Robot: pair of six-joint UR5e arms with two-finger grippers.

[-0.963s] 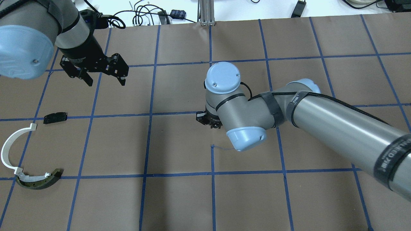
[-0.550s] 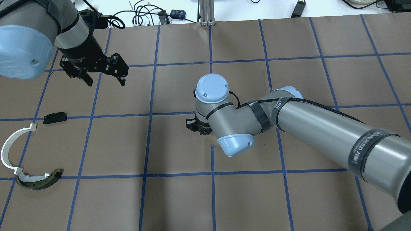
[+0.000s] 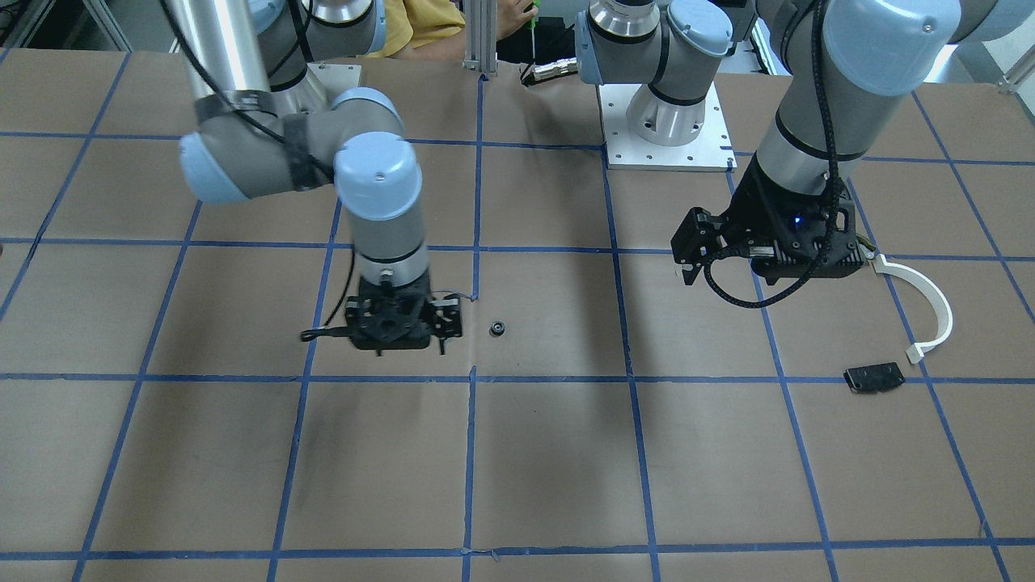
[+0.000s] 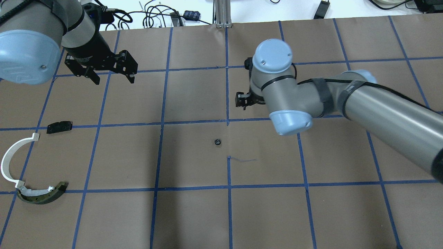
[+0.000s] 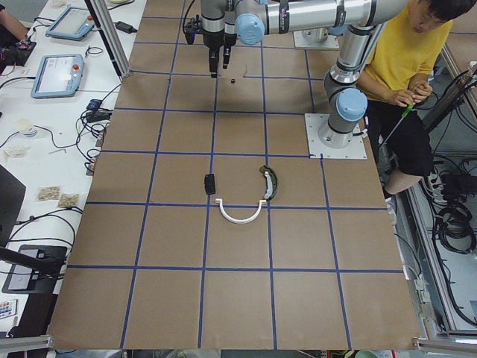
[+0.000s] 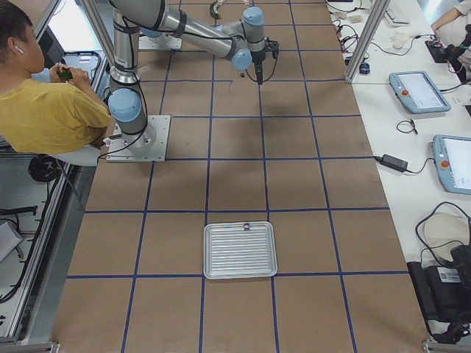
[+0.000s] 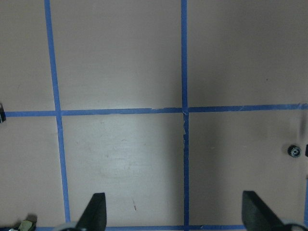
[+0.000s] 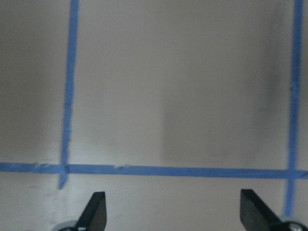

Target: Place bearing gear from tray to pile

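Observation:
The bearing gear (image 4: 217,141), a small black ring, lies alone on the brown paper near the table's middle; it also shows in the front view (image 3: 496,328) and at the right edge of the left wrist view (image 7: 292,150). My right gripper (image 4: 243,100) hangs open and empty above and beyond it, as its wrist view (image 8: 175,211) shows. My left gripper (image 4: 114,80) is open and empty at the far left. The pile lies at the left edge: a white curved strip (image 4: 10,155), an olive curved piece (image 4: 41,195) and a black plate (image 4: 59,127).
The metal tray (image 6: 241,250) sits at the table's right end, seen only in the right side view. Blue tape lines grid the brown paper. A person in a yellow shirt (image 5: 406,60) sits behind the robot's base. Cables (image 4: 155,15) lie beyond the far edge.
My right gripper has lifted away up and to the right. The bearing gear now lies uncovered on the paper where the gripper was. My left gripper has shifted slightly away.

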